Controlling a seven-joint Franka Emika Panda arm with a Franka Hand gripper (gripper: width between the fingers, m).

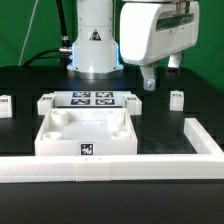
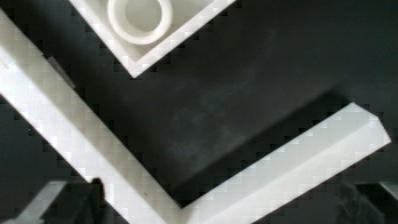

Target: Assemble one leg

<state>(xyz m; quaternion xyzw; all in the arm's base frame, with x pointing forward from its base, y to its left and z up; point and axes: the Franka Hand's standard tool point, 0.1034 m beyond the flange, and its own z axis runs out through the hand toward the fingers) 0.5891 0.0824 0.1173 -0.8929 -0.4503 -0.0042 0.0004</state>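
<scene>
Gripper (image 1: 160,78), two-finger, white: jaws apart, empty, hanging above the table.
Leg (image 1: 177,98), small short white plastic post with square marker: lying flat, near the gripper, to the exterior view's right of large white square tray (image 1: 60,140).
Probably light, stiff and smooth; pinch the flat sides mid-length.

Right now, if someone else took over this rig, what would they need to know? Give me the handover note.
Gripper: jaws open and empty, hanging above the table at the exterior view's right.
The leg: loose on the table near the gripper, apart from the tray.
Another small post sits at the exterior view's left edge.
Done: nothing fitted; the tray's visible sockets look empty.
Left: grasp the leg, carry it to a corner socket, and seat it.
</scene>
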